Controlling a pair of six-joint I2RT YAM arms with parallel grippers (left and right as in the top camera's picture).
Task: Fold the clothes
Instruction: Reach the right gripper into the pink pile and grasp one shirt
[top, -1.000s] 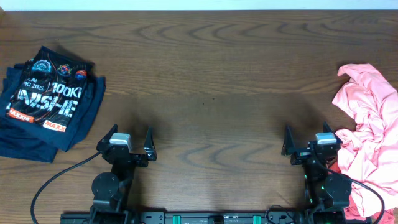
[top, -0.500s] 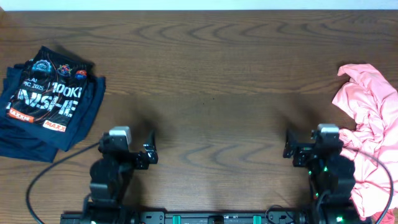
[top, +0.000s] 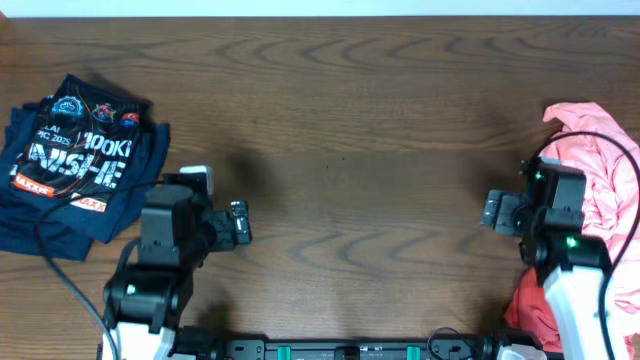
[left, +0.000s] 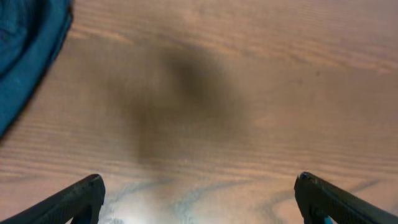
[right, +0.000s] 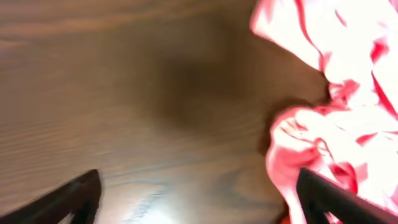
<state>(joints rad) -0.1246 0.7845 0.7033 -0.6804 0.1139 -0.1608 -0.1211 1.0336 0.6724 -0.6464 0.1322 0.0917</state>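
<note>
A crumpled pink garment lies at the table's right edge; it also fills the right side of the right wrist view. A folded navy T-shirt with printed lettering lies at the far left, and its blue edge shows in the left wrist view. My left gripper is open and empty above bare wood, right of the navy shirt. My right gripper is open and empty, its right finger at the pink garment's edge.
The brown wooden table stretches between the two garments. Black cables trail from both arms near the front edge.
Both arms have turned their wrists near the front edge of the table. The right one went toward the pink garment, the left stayed beside the navy shirt.
</note>
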